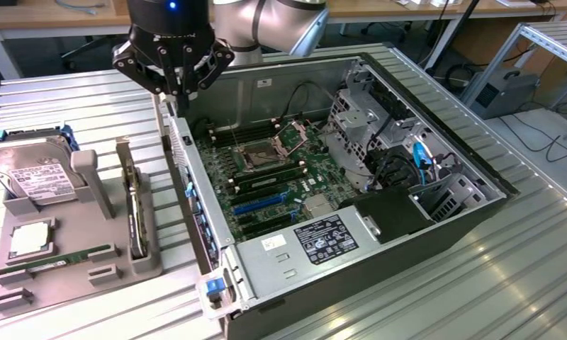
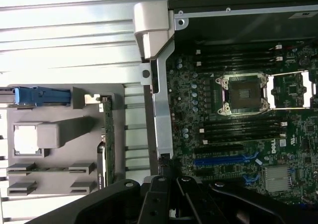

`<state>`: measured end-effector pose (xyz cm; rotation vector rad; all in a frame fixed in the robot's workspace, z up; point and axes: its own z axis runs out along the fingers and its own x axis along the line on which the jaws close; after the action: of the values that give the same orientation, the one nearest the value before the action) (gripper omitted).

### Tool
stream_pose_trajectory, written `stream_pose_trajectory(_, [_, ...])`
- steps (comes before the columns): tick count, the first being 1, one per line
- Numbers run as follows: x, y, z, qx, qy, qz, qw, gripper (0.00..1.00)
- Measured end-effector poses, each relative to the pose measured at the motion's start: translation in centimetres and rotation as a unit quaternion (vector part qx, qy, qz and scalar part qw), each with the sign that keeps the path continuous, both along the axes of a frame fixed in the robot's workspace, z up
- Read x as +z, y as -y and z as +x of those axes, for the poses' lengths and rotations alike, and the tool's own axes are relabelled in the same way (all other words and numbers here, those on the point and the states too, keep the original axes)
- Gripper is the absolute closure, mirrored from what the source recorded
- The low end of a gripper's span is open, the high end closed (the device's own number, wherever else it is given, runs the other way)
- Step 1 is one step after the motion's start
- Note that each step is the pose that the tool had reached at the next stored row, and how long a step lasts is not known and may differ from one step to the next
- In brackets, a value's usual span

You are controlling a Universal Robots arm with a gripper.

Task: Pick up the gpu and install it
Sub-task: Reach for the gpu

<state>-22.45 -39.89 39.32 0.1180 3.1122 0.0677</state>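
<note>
Fingers point(image 1: 176, 96) pinched fully shut, gripping nothing, hovering above the side wall of the computer case point(image 1: 264, 81). GPU point(image 1: 131, 204) stands on edge in the grey rack point(image 1: 94, 185) on the surface, along the rack edge nearest the case. Likely best approach: centre over the card, open enough to straddle its top edge, grip mid-length, lift straight up clear of the case wall.
</note>
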Motion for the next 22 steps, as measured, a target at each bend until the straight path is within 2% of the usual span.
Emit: stream_pose_trajectory(22, [0.0, 0.0, -1.7, 0.0, 0.0, 0.0, 1.0, 0.89])
